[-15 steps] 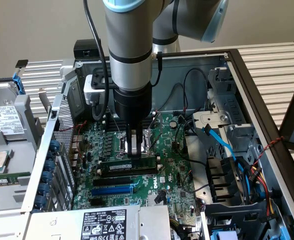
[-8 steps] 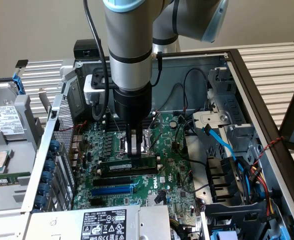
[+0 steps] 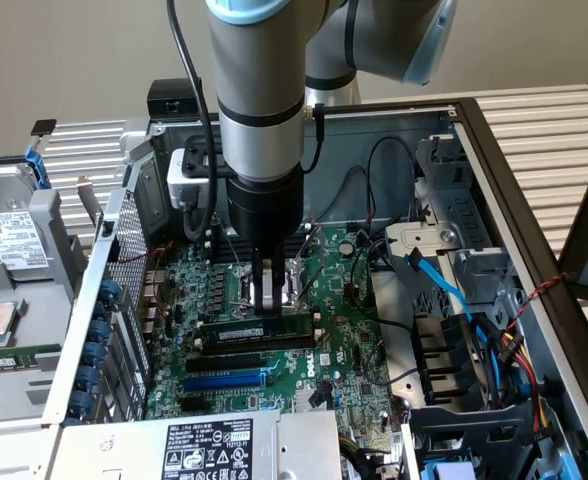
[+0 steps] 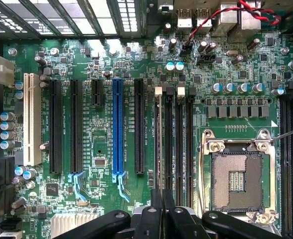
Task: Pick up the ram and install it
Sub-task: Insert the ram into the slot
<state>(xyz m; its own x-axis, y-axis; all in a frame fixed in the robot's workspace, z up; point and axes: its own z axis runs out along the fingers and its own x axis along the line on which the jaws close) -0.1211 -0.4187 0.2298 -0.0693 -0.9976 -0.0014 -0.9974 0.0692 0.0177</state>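
In the centre of the exterior view the grey arm point(image 3: 259, 100) reaches straight down into an open computer case point(image 3: 494, 150), and its dark fingers point(image 3: 263, 295) are clenched on the top edge of the ram point(image 3: 254, 330). The ram stands on its long edge, level, with its white label strip facing the camera. It lies over the green motherboard point(image 3: 344, 330), just above a long black expansion slot point(image 3: 249, 357) in the frame, with a blue slot point(image 3: 224, 380) lower still. The wrist view looks down along the fingers point(image 4: 151, 219), which are pinched together, and the ram point(image 4: 161, 149) shows edge-on as a thin strip running away from them. There it lines up with the outermost of a bank of black memory slots point(image 4: 179, 149), which sits between the square CPU socket point(image 4: 236, 179) and the black expansion slot point(image 4: 139, 129). The blue slot point(image 4: 117, 124) lies one place further off. Whether the ram is pressed fully home in its slot cannot be told. At the right of the exterior view a light blue cable point(image 3: 444, 290) curves down past the drive cage. A labelled power supply point(image 3: 209, 445) fills the lower centre, and a hard drive point(image 3: 9, 235) lies outside the case at the left edge. Red and black wires point(image 4: 246, 12) loop near the rear connectors in the wrist view.
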